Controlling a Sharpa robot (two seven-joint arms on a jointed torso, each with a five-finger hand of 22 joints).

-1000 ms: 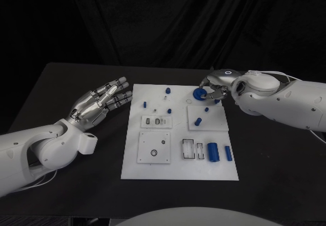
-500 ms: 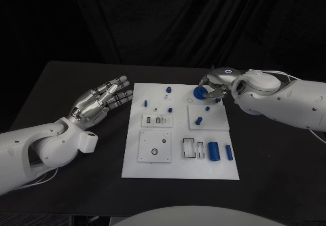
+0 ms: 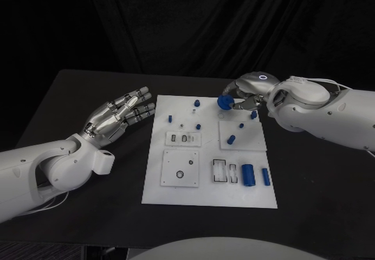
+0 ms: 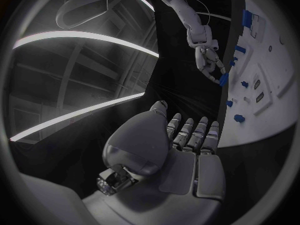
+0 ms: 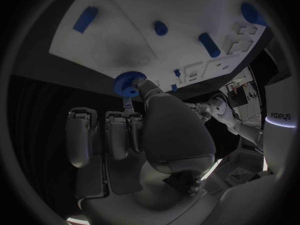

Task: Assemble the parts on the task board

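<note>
My right hand (image 3: 244, 99) pinches a blue gear (image 3: 225, 102) above the task board (image 3: 208, 192), upper centre of frame. My left hand (image 3: 117, 115) hovers wide, holding nothing. Several parts lie loose; I judge most assembly remains.
</note>
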